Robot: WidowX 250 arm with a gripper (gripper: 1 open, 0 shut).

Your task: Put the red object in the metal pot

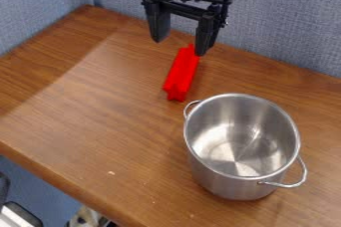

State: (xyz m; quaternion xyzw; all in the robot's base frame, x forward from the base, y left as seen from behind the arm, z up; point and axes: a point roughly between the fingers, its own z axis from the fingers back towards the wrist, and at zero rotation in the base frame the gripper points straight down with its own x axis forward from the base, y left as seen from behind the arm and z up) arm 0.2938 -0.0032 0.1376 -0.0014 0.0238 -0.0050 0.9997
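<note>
A bright red elongated block (180, 73) lies on the wooden table, its long side running from upper right to lower left. Just above and behind its far end hangs my black gripper (180, 42), pointing down with its two fingers spread wide apart and nothing between them. The shiny metal pot (241, 143) stands upright to the lower right of the block, round, with a loop handle at each side and nothing inside. The block's near end lies close to the pot's rim but apart from it.
The brown wooden table (80, 82) stretches left and forward from the block. Its front edge runs diagonally along the lower left. A blue-grey wall backs the table behind the arm.
</note>
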